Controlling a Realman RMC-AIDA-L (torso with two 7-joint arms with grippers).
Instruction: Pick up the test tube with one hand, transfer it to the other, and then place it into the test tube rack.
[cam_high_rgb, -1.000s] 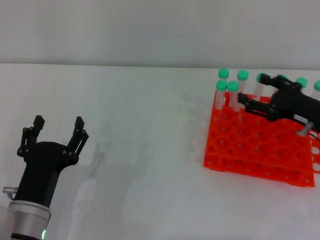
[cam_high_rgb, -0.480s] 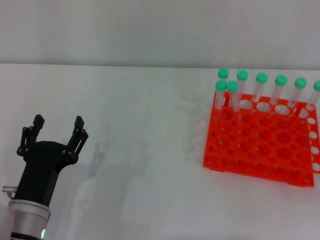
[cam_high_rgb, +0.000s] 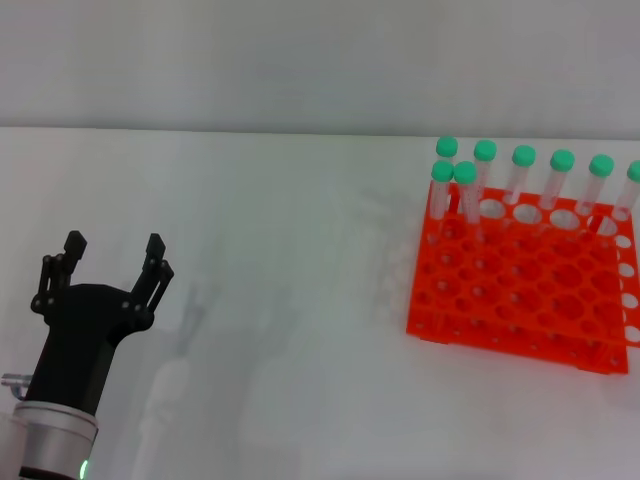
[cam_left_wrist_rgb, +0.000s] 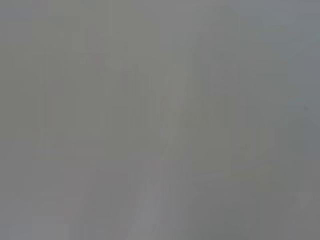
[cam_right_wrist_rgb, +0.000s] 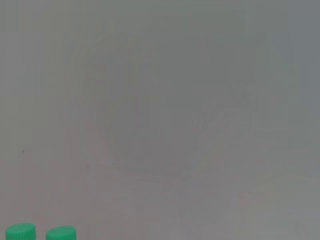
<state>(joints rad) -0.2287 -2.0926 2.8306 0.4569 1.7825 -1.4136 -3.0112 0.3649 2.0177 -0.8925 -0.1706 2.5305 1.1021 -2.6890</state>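
Note:
The orange-red test tube rack (cam_high_rgb: 520, 292) stands on the white table at the right in the head view. Several green-capped test tubes (cam_high_rgb: 484, 168) stand upright in its far rows, all alike, so I cannot tell which one is the task's own. My left gripper (cam_high_rgb: 113, 248) hovers at the near left, far from the rack, open with nothing between its fingers. The right gripper is out of view. In the right wrist view two green caps (cam_right_wrist_rgb: 20, 232) show at the picture's edge. The left wrist view shows only plain grey surface.
The white table (cam_high_rgb: 300, 250) stretches bare between my left gripper and the rack. A pale wall rises behind the table's far edge. The rack's right end runs off the head view's right side.
One second ago the right gripper was over the rack's far row; it has since left the head view. The left gripper has stayed in place.

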